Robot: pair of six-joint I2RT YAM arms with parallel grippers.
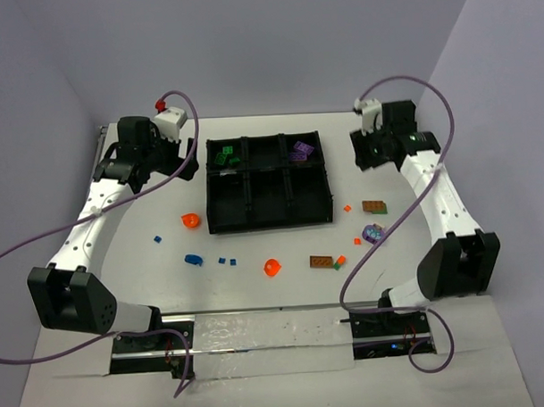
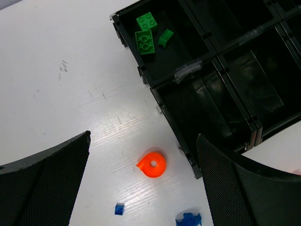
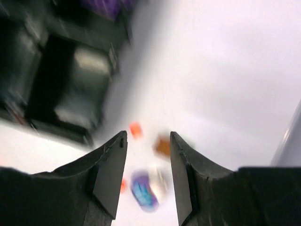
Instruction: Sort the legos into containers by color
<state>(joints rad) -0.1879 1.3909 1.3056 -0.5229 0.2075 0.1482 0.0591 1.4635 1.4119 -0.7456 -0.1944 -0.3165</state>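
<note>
Left jaws, spread fully and empty, hover over the worktop. The round orange lego lies centred between them, just beside the tray wall. Right jaws, part open, hold nothing; a blurred purple lego lies beneath.

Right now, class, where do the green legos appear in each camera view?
Top external: green legos in the far-left compartment of the black tray.
Left wrist: top centre, same compartment.
Right wrist: not in it.
Shared landmark: the black tray, blurred in the right wrist view.
</note>
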